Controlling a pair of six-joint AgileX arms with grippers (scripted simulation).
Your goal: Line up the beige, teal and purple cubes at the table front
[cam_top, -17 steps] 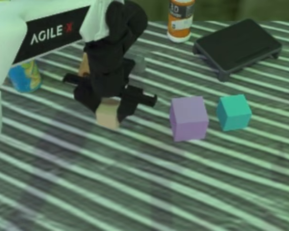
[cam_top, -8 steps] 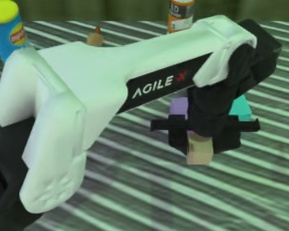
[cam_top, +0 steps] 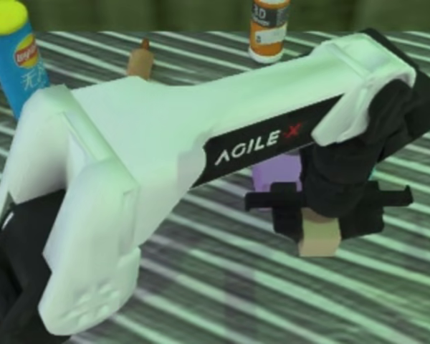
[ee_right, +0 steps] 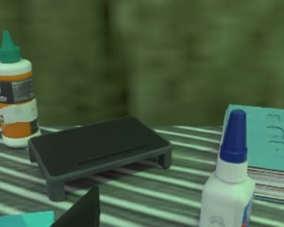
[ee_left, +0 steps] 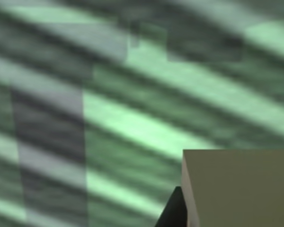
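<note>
My left arm reaches across the table from the left, and its gripper (cam_top: 319, 231) is shut on the small beige cube (cam_top: 319, 239), held over the striped tabletop (cam_top: 222, 287). In the left wrist view the beige cube (ee_left: 239, 189) fills one corner beside a dark finger (ee_left: 173, 215). Behind the gripper, part of the purple cube (cam_top: 276, 173) shows under the forearm. The arm hides the teal cube in the top view; one corner of the teal cube (ee_right: 23, 219) shows in the right wrist view, next to a dark finger (ee_right: 83, 210) of my right gripper.
At the table's back stand an orange-labelled bottle (cam_top: 269, 29), a blue chip can (cam_top: 14, 57) and a small brown bottle (cam_top: 140, 61). The right wrist view shows the black slab (ee_right: 99, 146), a white glue bottle with a blue cap (ee_right: 229, 179) and a teal book (ee_right: 270, 142).
My left gripper has carried the beige cube from left of the purple cube to the right and toward the front. The arm now covers the teal cube.
</note>
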